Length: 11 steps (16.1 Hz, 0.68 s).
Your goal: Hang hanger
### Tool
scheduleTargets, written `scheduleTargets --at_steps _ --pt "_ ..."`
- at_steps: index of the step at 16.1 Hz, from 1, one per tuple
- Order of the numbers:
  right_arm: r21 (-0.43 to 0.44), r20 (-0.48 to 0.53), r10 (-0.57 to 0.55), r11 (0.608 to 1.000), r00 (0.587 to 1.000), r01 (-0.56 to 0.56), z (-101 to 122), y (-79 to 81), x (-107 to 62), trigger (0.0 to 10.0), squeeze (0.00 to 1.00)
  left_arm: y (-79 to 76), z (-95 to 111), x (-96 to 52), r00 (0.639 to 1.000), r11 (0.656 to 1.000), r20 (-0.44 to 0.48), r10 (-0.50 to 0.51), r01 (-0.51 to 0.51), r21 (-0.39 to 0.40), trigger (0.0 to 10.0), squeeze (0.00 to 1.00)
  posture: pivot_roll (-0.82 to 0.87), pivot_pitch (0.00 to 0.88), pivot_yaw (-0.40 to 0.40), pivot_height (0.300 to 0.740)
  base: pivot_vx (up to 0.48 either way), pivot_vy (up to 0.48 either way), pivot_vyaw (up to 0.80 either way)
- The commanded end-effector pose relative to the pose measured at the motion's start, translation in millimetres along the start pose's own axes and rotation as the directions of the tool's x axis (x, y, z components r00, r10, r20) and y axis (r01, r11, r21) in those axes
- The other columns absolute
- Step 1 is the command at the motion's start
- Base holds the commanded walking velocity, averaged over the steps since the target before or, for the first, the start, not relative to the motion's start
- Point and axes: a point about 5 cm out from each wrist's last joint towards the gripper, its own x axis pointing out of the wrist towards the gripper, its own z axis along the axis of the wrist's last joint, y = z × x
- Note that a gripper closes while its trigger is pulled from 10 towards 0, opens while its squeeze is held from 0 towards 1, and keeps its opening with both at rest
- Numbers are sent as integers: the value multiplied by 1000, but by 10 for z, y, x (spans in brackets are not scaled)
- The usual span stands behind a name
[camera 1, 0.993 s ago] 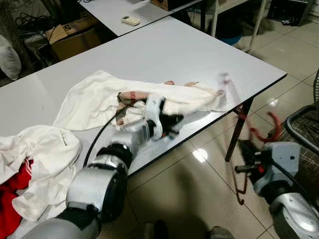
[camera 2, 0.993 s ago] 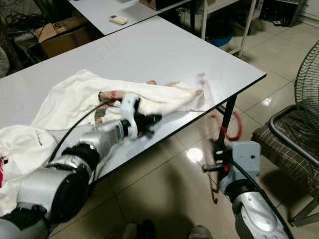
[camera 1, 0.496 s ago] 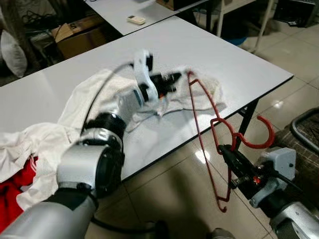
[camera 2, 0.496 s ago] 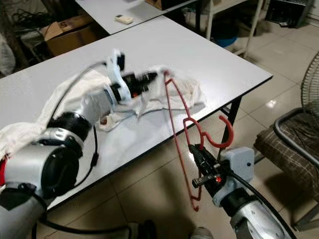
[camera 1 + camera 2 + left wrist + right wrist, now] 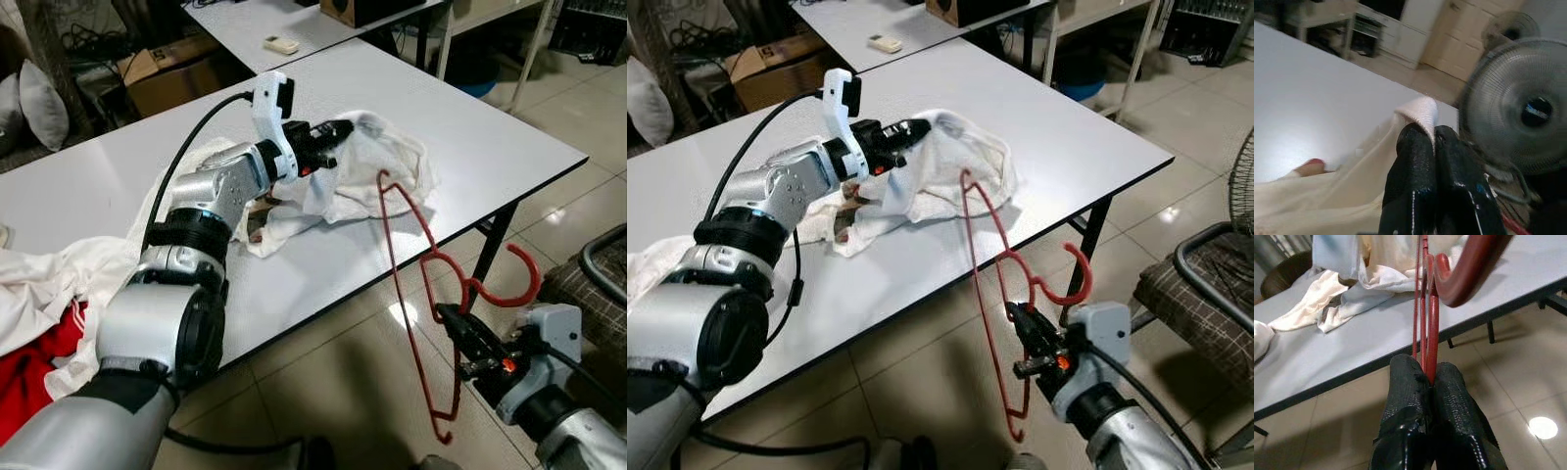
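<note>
A red hanger (image 5: 419, 294) is held in the lower right of the left eye view, clamped near its neck by the right gripper (image 5: 453, 322); in the right wrist view the two black fingers (image 5: 1405, 382) are seen pressed together on the red wires, with the curved hook rising past them. The hanger stands roughly upright just off the table's near edge — its hook (image 5: 514, 279) curls toward the right of the frame, one shoulder reaches up over the table (image 5: 490, 147) beside the cloth, and the other end hangs down over the tiled floor (image 5: 333, 382).

Above the centre of the frame the left gripper (image 5: 333, 132) is closed on a fold of a cream-white garment (image 5: 377, 171), which is lifted from the white table top at that point while the rest lies crumpled below. In the left wrist view the fingers (image 5: 1413, 147) are shut side by side with the cloth's edge pinched between their tips.

More white and red clothing (image 5: 39, 304) is piled at the lower left. A standing fan (image 5: 1520, 105) is visible beyond the table in the left wrist view — blurred.
</note>
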Motion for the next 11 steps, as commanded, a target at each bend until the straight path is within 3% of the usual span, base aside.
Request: scheduleTargets --at_steps 1,6,8,11 --pt "37 -9 7 999 1000 -7 2 -11 19 10000 0 -4 40 -79 999 999 -19 -31 32 31 0 0 -121 19 166 740 0 0 0" --pt "121 -43 -26 992 999 31 18 -136 186 10000 0 -119 -24 -207 989 990 -87 -122 128 67 0 0 -108 15 162 740 0 0 0" --pt "235 -89 -8 972 996 29 -25 -213 293 10000 0 -198 -79 -273 979 983 -126 -161 170 62 0 0 -99 11 161 740 0 0 0" --pt "322 -35 47 946 998 -33 78 -234 422 10000 0 -267 -146 -311 967 976 -161 -195 207 61 0 0 -95 9 158 740 0 0 0"
